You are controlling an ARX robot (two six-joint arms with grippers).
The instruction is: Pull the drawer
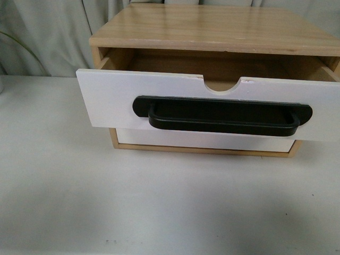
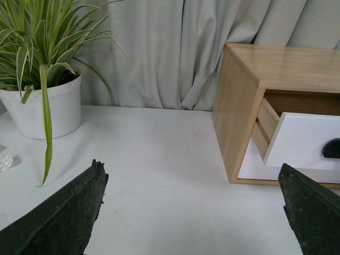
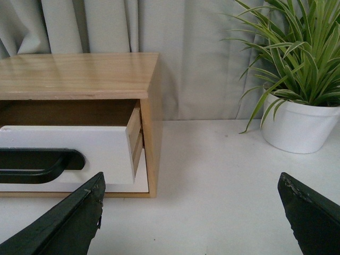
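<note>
Since neither arm shows up in the front view, the wrist cams are all I've got. Going left to right with the cabinet (image 1: 212,32) as the landmark: the left hand (image 2: 194,212) sits off to the cabinet's left, wide open, holding nothing. The drawer (image 1: 117,101) is the cabinet's top one, already pulled partway out, white front, light wood sides, half-round notch up top. Its black handle (image 1: 223,117) runs sideways across the front. The right hand (image 3: 191,215) is off to the cabinet's right, also spread open and empty. The right hand is nearer.
</note>
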